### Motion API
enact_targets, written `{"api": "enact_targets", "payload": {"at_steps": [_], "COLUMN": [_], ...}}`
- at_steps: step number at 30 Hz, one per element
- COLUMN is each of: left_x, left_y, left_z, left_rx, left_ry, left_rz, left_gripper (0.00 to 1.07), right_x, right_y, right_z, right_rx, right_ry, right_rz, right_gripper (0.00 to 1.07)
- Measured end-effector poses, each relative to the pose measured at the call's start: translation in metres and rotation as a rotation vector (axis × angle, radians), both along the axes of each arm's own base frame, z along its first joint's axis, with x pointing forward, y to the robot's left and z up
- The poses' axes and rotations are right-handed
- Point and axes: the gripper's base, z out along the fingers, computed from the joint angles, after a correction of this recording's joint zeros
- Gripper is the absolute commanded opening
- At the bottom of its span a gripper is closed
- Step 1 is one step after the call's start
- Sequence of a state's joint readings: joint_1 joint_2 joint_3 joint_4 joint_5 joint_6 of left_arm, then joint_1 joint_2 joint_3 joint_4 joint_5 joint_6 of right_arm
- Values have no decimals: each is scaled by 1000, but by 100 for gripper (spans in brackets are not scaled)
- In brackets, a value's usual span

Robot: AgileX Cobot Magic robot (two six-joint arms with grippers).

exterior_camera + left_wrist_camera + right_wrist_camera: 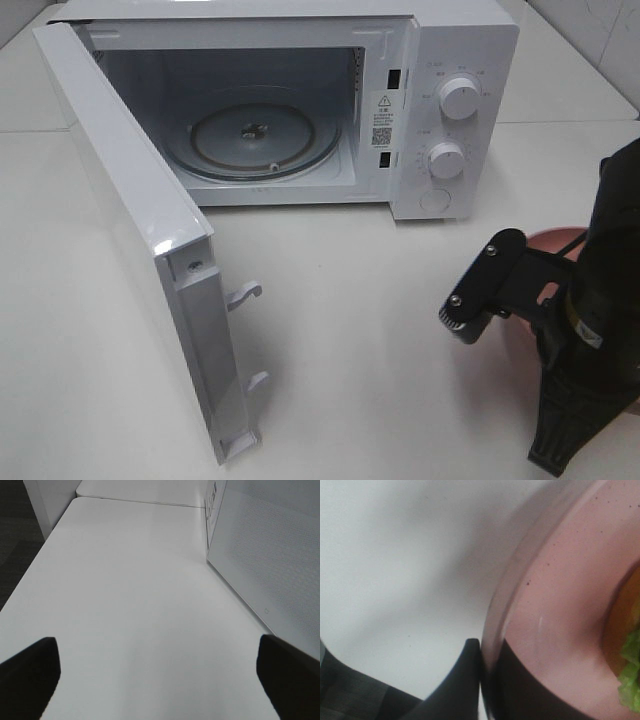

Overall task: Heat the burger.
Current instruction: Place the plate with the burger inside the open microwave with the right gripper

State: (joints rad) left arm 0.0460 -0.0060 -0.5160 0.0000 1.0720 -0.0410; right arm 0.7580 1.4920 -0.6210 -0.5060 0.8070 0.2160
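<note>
The burger (pixel 621 625) shows only as an orange edge with green lettuce in the right wrist view; it lies on the pink plate (pixel 560 605). My right gripper (pixel 487 680) is shut on the plate's rim, one finger under it and one over. In the high view the right gripper (pixel 468 318) and its arm cover most of the pink plate (pixel 556 243) at the right, and the burger is hidden there. My left gripper (pixel 160 680) is open over bare table, holding nothing.
The white microwave (pixel 450 100) stands at the back with its door (pixel 130 230) swung wide open to the left and its glass turntable (pixel 250 140) bare. The door's outer face (pixel 270 555) is close beside the left gripper.
</note>
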Motion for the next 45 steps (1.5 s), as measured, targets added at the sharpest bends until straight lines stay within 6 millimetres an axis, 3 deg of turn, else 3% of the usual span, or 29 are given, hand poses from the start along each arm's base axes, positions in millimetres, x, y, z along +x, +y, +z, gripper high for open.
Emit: {"api": "enact_targets", "payload": {"at_steps": [9,24,36,45], "left_x": [0,0,0,0], "left_y": [0,0,0,0], "left_z": [0,0,0,0], "left_rx": [0,0,0,0], "left_ry": [0,0,0,0], "left_rz": [0,0,0,0], "left_gripper": [102,102,102,102], "right_x": [-10,-7,-6,-3], "right_y": [25,31,33,39], "right_z": [-1,0,0,0], "right_rx": [20,-54,-100,-172], "right_ry": [15,35,65,77], "right_rz": [330,673,851,1185], "right_gripper": [0,0,0,0]}}
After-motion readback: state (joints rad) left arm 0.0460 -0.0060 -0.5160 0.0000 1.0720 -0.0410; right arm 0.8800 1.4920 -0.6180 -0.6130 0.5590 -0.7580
